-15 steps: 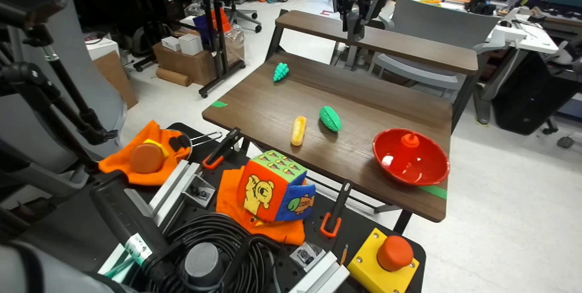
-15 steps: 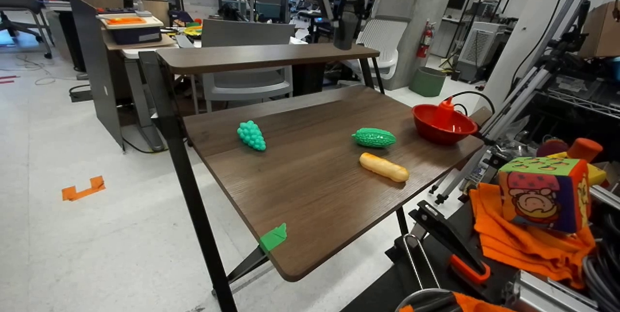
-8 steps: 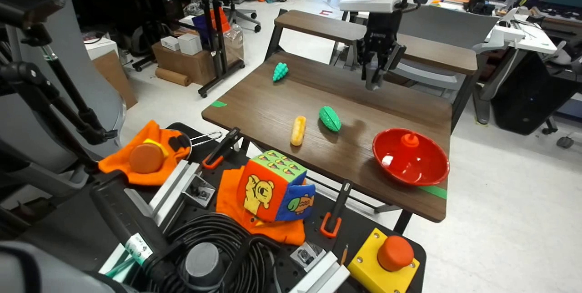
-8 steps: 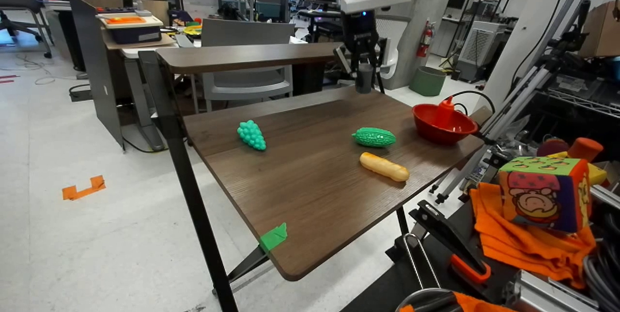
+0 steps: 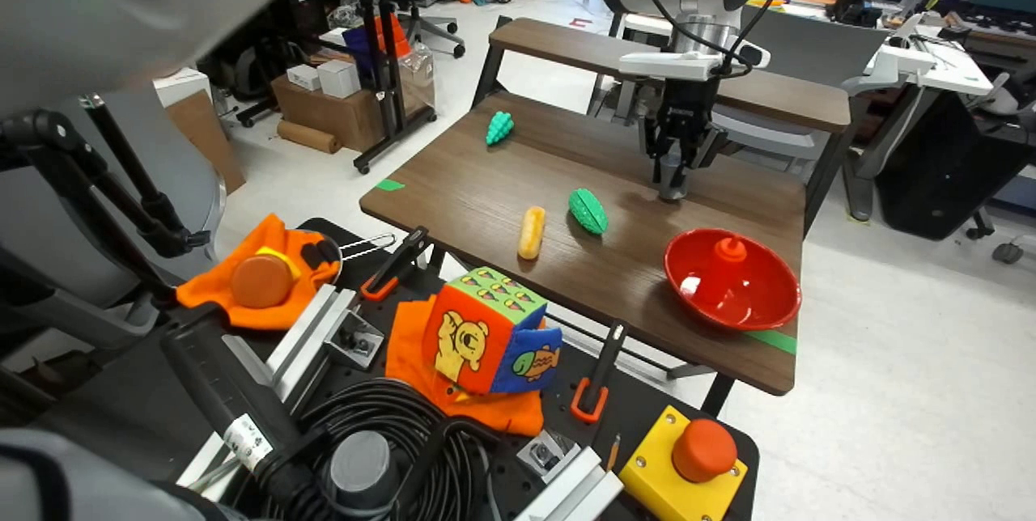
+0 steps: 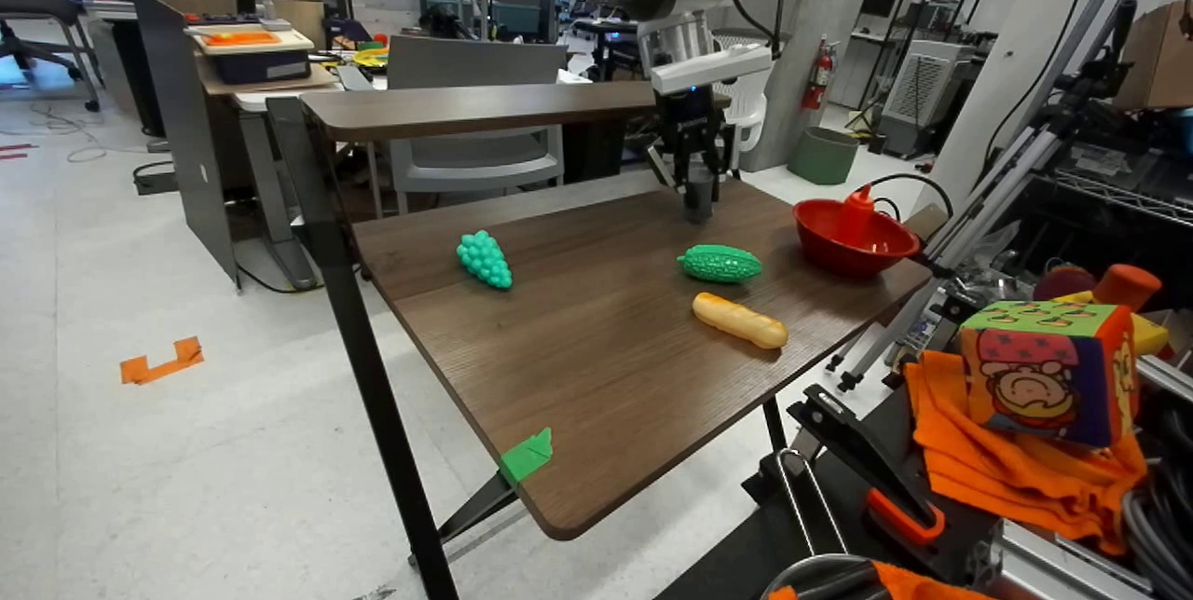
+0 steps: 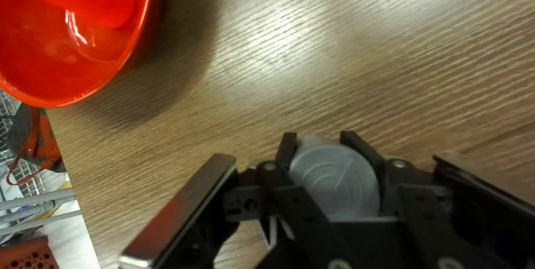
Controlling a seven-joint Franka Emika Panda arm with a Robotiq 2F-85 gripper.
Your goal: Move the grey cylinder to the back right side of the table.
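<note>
The grey cylinder [image 5: 672, 188] is upright between the fingers of my gripper [image 5: 674, 167], over the far right part of the brown table [image 5: 486, 181] in an exterior view. It also shows as a dark grey cylinder [image 6: 697, 201] in an exterior view, under the gripper [image 6: 697, 179]. In the wrist view the round ribbed end of the cylinder [image 7: 336, 181] sits between both fingers of the gripper [image 7: 319, 139], which are shut on it. Its lower end is at or just above the tabletop; I cannot tell if it touches.
A red bowl [image 5: 761, 298] holding a red bottle [image 5: 730, 250] stands near the gripper. A green vegetable [image 5: 588, 211], a yellow bread stick [image 5: 531, 233] and toy grapes [image 5: 500, 128] lie on the table. A raised shelf [image 5: 558, 42] runs along the back.
My gripper has come down from over the raised shelf, carrying the cylinder, to close above the tabletop. In the last half second it moved mostly downward. The other objects have not moved.
</note>
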